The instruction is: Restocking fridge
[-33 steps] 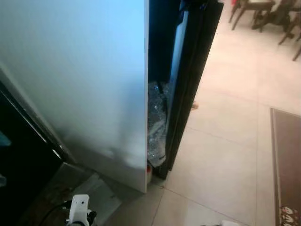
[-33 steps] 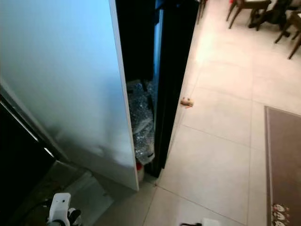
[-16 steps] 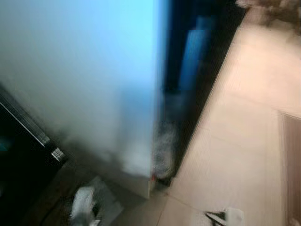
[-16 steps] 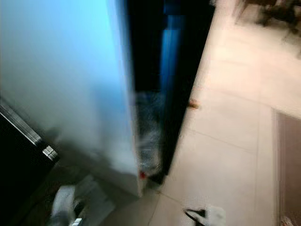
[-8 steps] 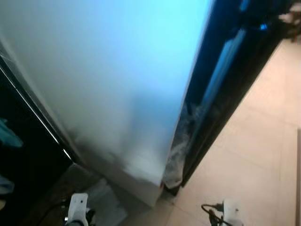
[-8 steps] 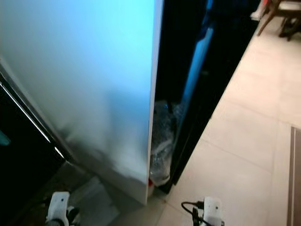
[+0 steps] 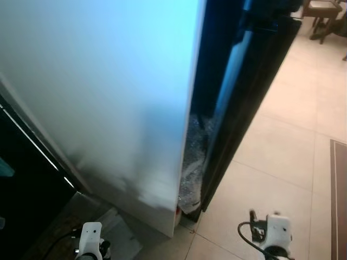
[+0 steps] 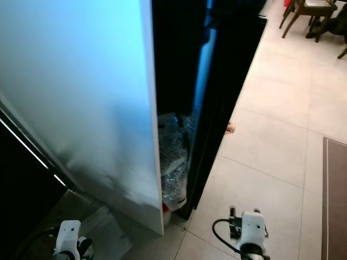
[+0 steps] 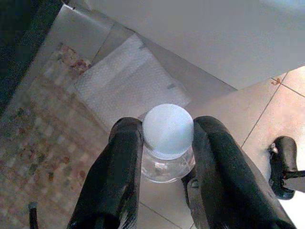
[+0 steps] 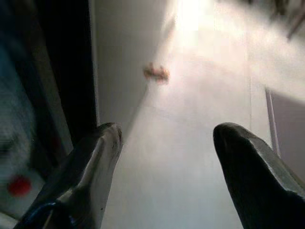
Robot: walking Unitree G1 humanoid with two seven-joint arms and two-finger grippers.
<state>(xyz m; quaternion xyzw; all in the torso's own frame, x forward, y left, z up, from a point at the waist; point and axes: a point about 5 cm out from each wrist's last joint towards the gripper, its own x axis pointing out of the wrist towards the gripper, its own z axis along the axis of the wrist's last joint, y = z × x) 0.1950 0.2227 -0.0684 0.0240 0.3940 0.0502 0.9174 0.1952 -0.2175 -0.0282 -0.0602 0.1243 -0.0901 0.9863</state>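
The left gripper point(image 9: 164, 143) is clamped on a clear bottle point(image 9: 167, 143) just below its white cap, low at the frame's lower left. The right gripper point(image 10: 164, 138) — fingers spread, empty — has risen into view lower right since a second ago. The white fridge door point(image 7: 108, 97) stands ajar, so loading looks near.

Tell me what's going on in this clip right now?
The robot stands at a white fridge door that is swung open, seen edge-on, with a crinkly plastic-wrapped bundle wedged low in the dark gap behind it. Its left gripper is clamped on a clear bottle with a white cap, held low over the floor. The right gripper is open, pointing along the tiled floor.
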